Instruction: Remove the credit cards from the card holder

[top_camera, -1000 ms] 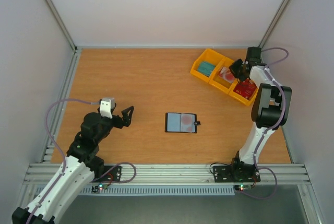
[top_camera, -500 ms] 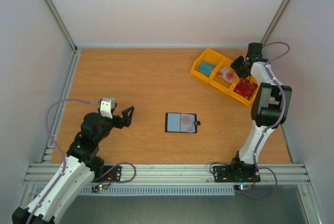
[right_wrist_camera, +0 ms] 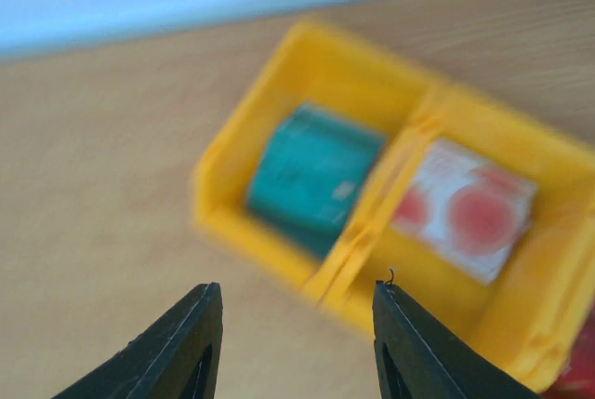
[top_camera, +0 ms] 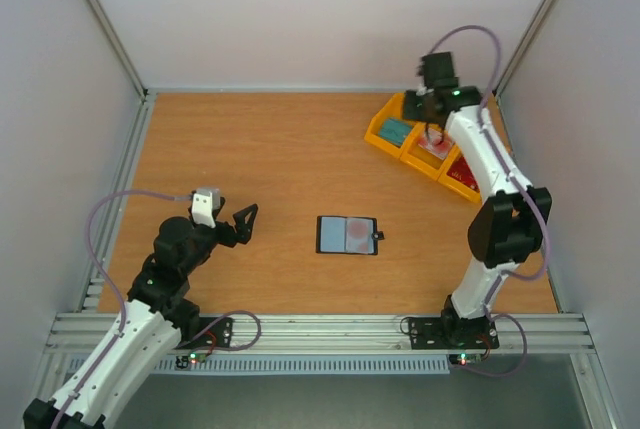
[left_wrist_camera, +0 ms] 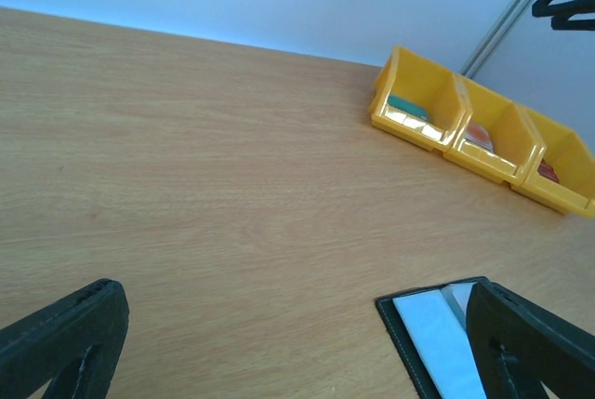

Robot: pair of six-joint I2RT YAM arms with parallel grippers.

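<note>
A: Surface and room?
B: Wood-grain table (top_camera: 250, 149), plain white walls (top_camera: 320, 9) on three sides. An aluminium rail (top_camera: 320, 329) runs along the 6 o'clock edge, where both arm bases are bolted.

A: Where's the card holder?
B: The card holder (top_camera: 347, 234) lies flat and open near the table's middle, a bit toward 6 o'clock. No gripper touches it.

A: Orientation?
B: Its long axis runs 9 to 3 o'clock. The black closure tab (top_camera: 379, 236) sticks out toward 3. The 9 o'clock half is pale blue-grey. The 3 o'clock half shows a reddish card (top_camera: 359, 234) lying in it.

A: Other cards?
B: The rest sit in the yellow tray (top_camera: 408, 107) at about 1 o'clock from the holder, well apart from it. The tray's long axis runs 10 to 4. There is a teal card (right_wrist_camera: 311, 176) in the 10 o'clock bin, a white card with red circles (right_wrist_camera: 465, 208) in the middle bin, and a red card (top_camera: 459, 165) in the 4 o'clock bin.

A: Right gripper?
B: The right gripper (right_wrist_camera: 296, 301) hangs above the tray, over the divider between the teal and white bins. Its jaws are parted and grasp nothing. The wrist view is motion-blurred.

A: Left?
B: The left gripper (top_camera: 245, 222) sits at the holder's 9 o'clock, well apart from it and high over bare wood. Its jaws are spread wide, released. In the left wrist view, the holder's corner lies just beside one fingertip (left_wrist_camera: 521, 334). There is no contact there.
</note>
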